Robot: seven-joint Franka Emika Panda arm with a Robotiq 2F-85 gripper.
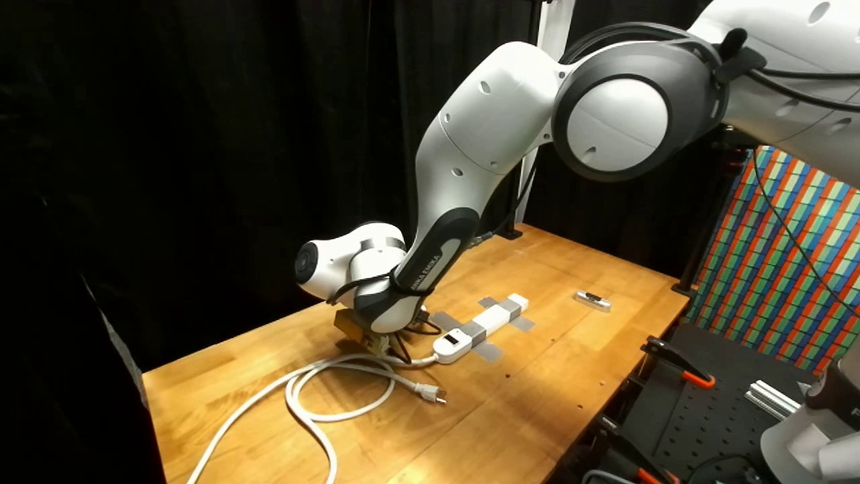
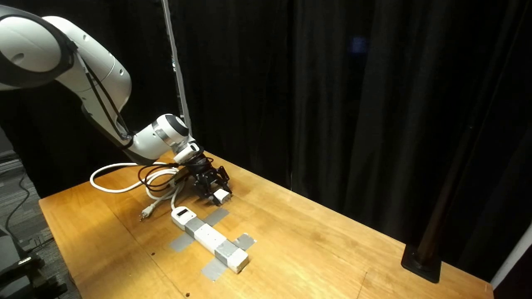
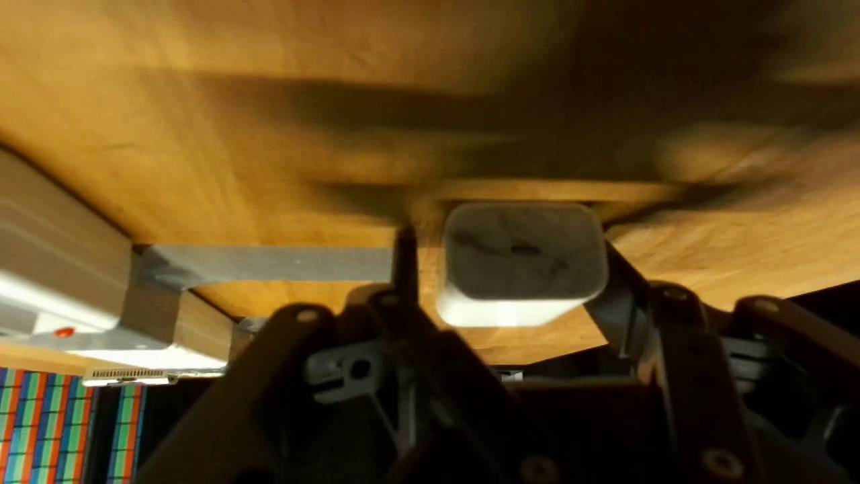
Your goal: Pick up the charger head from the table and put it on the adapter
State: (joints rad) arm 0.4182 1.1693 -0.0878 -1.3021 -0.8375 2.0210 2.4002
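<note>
The charger head (image 2: pixel 222 195) is a small white cube block at the table surface, between the fingers of my gripper (image 2: pixel 223 198). In the wrist view the charger head (image 3: pixel 527 255) sits between my fingers (image 3: pixel 508 259). Table shows between it and the left finger; the right finger is close against or beside it. I cannot tell whether they touch. The adapter (image 2: pixel 209 237) is a long white strip taped to the table, beside the gripper. It also shows in an exterior view (image 1: pixel 494 319) and at the left of the wrist view (image 3: pixel 60 249). The arm hides the charger head in an exterior view.
The coiled white cable (image 1: pixel 316 417) runs from the adapter across the table, with its plug (image 1: pixel 428 392) lying loose. Grey tape (image 2: pixel 217 216) holds the adapter down. A small silver-and-dark object (image 1: pixel 592 300) lies farther along the table. A black post base (image 2: pixel 422 263) stands at the table's edge.
</note>
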